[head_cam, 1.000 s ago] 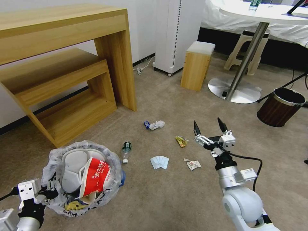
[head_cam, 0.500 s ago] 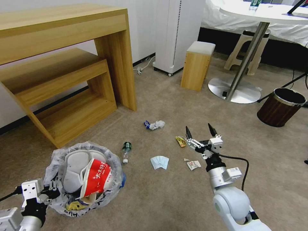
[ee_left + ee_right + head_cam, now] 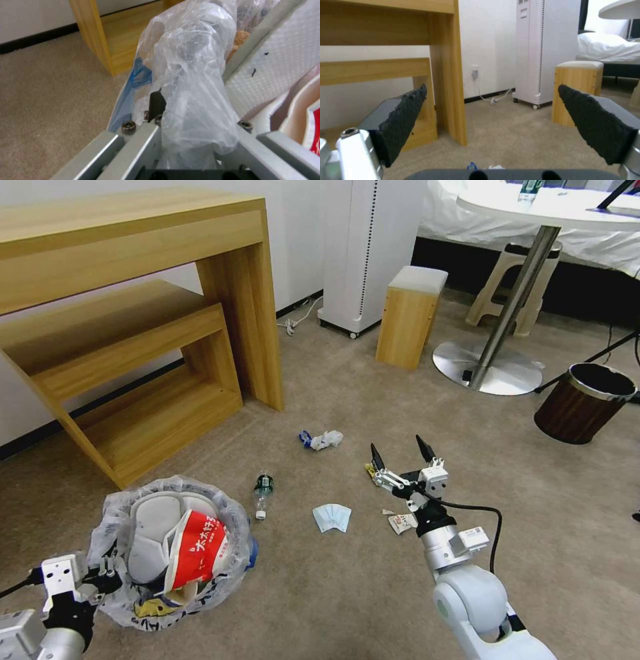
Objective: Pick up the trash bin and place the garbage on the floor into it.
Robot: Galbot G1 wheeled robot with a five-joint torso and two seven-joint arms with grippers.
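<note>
Gripping trash bin rim, left end effector, right end effector spread wide

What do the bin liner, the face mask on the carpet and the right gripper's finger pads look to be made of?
Trash bin liner: thin translucent plastic film, crinkled and glossy. Face mask: probably pleated nonwoven fabric, matte pale blue. Right gripper pads: black, rough-grained, likely rubber or foam.

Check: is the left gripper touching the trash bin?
Touching. Left wrist view shows the left gripper clamped over the trash bin bag-lined rim.
</note>
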